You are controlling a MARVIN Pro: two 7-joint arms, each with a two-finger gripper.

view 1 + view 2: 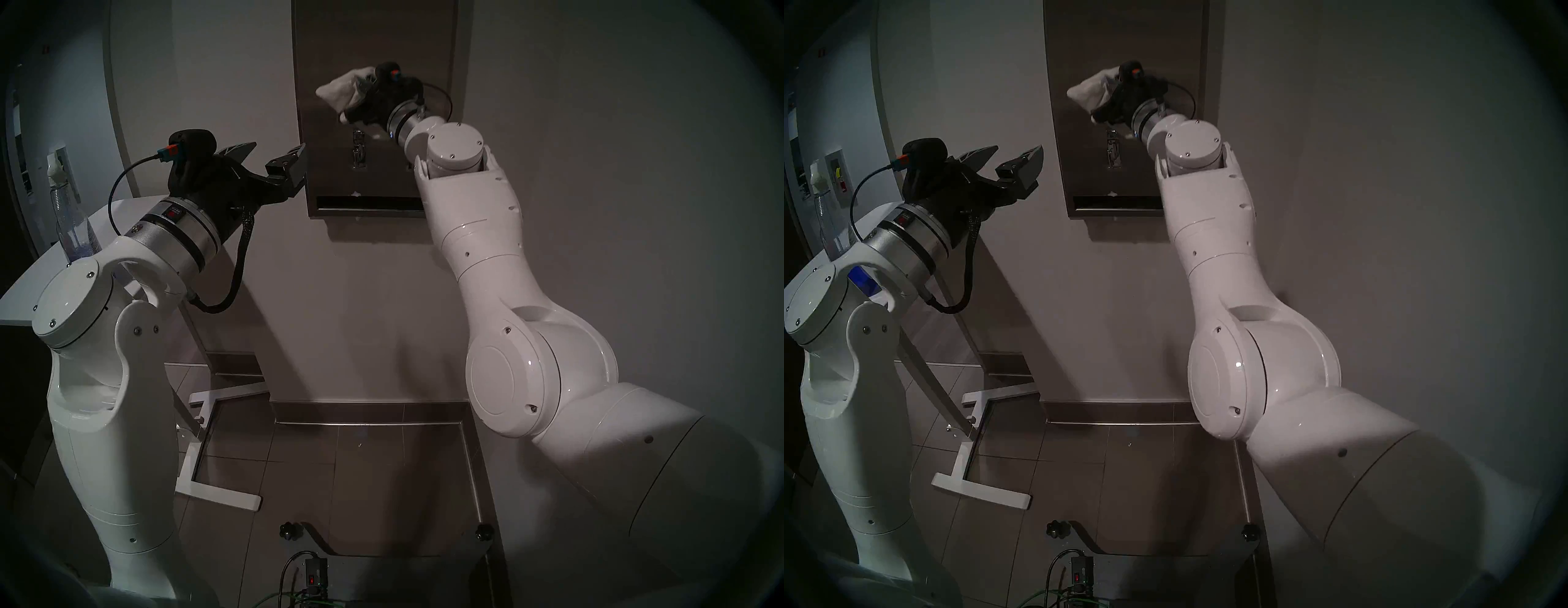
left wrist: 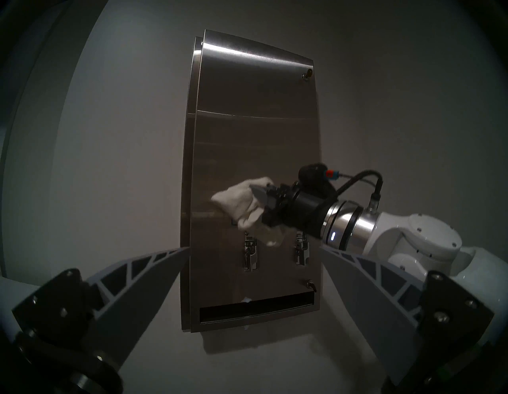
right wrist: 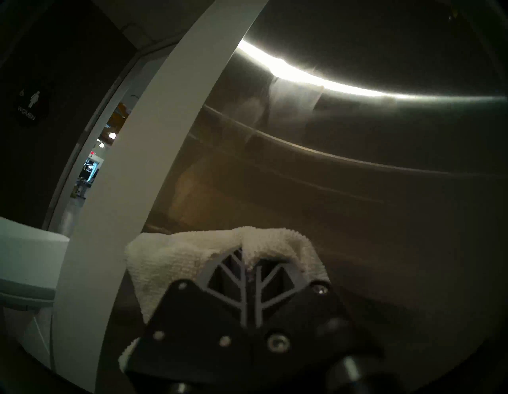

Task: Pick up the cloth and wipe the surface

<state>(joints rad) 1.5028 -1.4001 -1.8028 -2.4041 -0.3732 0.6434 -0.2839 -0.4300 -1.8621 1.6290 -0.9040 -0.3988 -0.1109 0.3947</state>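
My right gripper (image 1: pixel 364 91) is shut on the off-white waffle cloth (image 1: pixel 341 91), bunched around its fingers (image 3: pixel 277 271). It holds the cloth (image 2: pixel 242 203) against the brushed steel dispenser front (image 2: pixel 247 123), left of the middle and just above the two lever slots (image 2: pixel 250 254). The cloth and gripper hide most of the label. The dark horizontal slot (image 2: pixel 255 305) lies below. My left gripper (image 1: pixel 275 153) is open and empty. It hangs in the air left of the dispenser (image 1: pixel 373 42), pointing at it.
A white table (image 1: pixel 25 293) stands at my left with a clear spray bottle (image 1: pixel 72 220) on it. Its white foot frame (image 1: pixel 203 424) lies on the tiled floor. The grey wall surrounds the dispenser. A small white scrap sits at the slot's upper edge (image 2: pixel 246 300).
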